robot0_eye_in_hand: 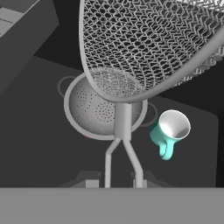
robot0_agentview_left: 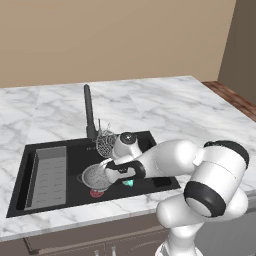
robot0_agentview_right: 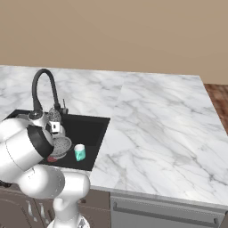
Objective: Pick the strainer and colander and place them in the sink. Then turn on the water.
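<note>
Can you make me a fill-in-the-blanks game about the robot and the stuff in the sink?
1. The pincer is shut on the wire handle of the ____.
2. The grey colander with holes sits inside the black ____.
3. The little cup lying near the colander is coloured ____.
4. The tall faucet behind the sink is coloured ____.

Missing words: strainer; sink; teal; black

White arm bent at elbow, reaching from 5 o'clock toward 10 o'clock in left base view. Hand low, pointing down, jaws clamped tight on strainer handle.
</note>
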